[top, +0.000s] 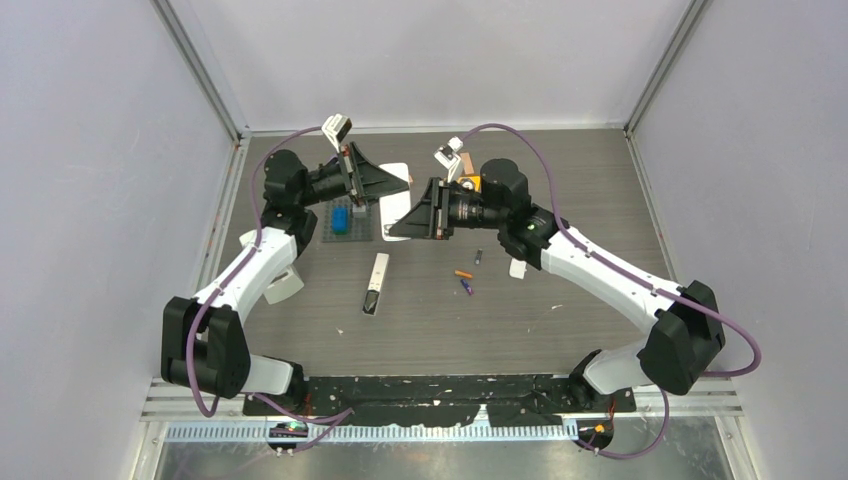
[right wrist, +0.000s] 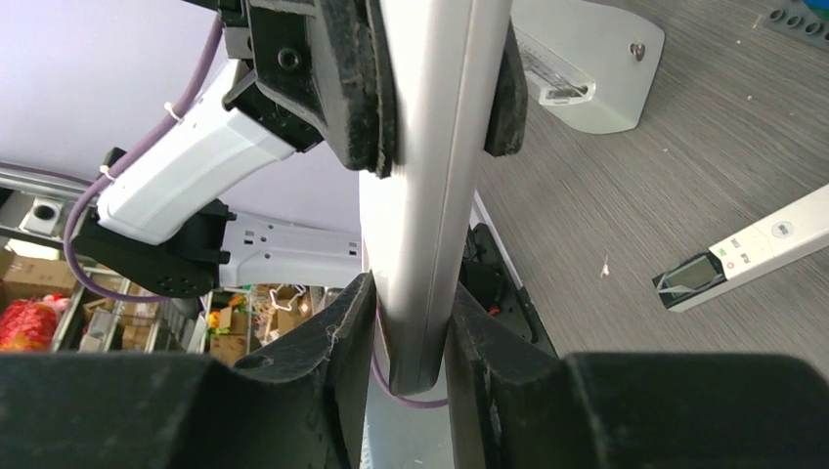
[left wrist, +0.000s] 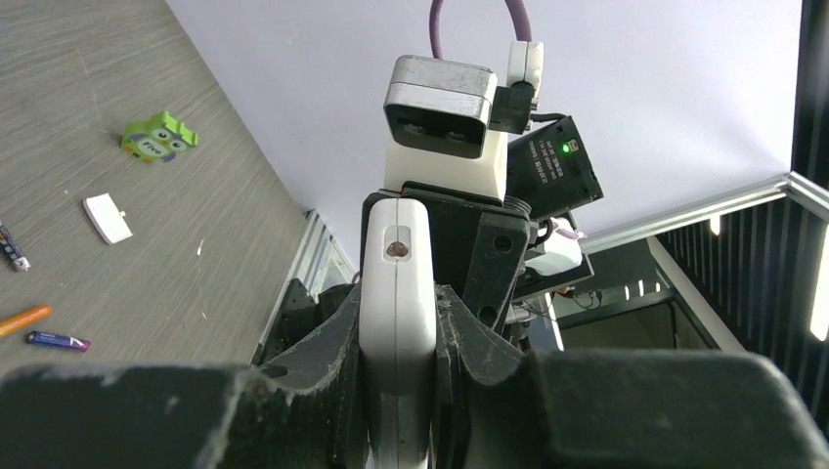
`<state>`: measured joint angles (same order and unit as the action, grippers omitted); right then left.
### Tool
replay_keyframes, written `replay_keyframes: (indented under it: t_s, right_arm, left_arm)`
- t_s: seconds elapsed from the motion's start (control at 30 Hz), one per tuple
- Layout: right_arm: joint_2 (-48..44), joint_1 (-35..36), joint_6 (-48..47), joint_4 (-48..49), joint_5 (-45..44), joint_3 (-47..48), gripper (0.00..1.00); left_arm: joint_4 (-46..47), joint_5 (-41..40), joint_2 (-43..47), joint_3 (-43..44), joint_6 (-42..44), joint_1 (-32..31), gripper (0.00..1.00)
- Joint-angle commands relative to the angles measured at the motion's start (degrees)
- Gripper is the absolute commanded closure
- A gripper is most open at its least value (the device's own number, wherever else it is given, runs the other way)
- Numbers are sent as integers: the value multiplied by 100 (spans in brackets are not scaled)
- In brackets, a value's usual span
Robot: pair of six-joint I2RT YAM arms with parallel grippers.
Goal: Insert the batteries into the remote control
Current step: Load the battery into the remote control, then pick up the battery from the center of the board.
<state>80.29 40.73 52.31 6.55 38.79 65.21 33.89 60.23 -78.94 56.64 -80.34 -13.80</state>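
Top external view: nearest me, the two arms rise from their bases at the table edge and bend inward toward the middle. On the bare table (top: 560,330) ahead of them lies a second remote (top: 375,283), white with a dark end, flat and untouched. Just right of it three batteries lie loose. The blue-purple battery (top: 466,287) is nearest, the orange battery (top: 462,273) is just beside it, and the dark battery (top: 478,257) sits a little farther back. None of them touches the second remote or either arm. A small white flat piece (top: 517,268) lies near them, partly under the right arm.

Farther in, the two pincers meet tip to tip above the table. The left wrist view shows the left gripper (left wrist: 399,332) clamped on the held remote (left wrist: 396,274), which is seen edge-on, with one finger pressed to each side. The right wrist view shows the right gripper (right wrist: 411,332) pinching the same pale body at its near end, and the left arm's fingers (right wrist: 357,88) grip it farther along. So the held remote hangs in the air between both pincers, clear of the table and well apart from the batteries.

To the left sits a blue block (top: 342,218) on a dark plate (top: 322,236). Nearer than the pincers, at the left, a white stand (right wrist: 596,88) rests on the table. Out by the wall the left wrist view catches a green owl figure (left wrist: 156,137).
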Motion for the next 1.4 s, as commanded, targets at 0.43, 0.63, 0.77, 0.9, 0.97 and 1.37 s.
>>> replay_keyframes:
  t_s: [0.43,0.63,0.77,0.9,0.97,1.37]
  right_arm:
    - [-32,-13,-815,-1053,-420,400,43]
    - [-239,-65,-692,-720,-266,265,16]
    - [-475,-175,-580,-350,-94,85,8]
    - [-857,-375,-579,-253,-50,-105,6]
    - [-1046,-530,-582,-253,-62,-243,6]
    - [-1203,-900,-2791,-2875,-2043,-674,23]
  left_arm:
    - [1112,237,292,105,-70,-8,100]
    - [1151,224,270,73,-50,-8,100]
    - [1030,212,302,51,148,-8,100]
    - [522,124,442,1,655,0,100]
    - [-23,54,571,-8,1048,0,100]
    - [-2372,-756,1040,-193,2702,7,100]
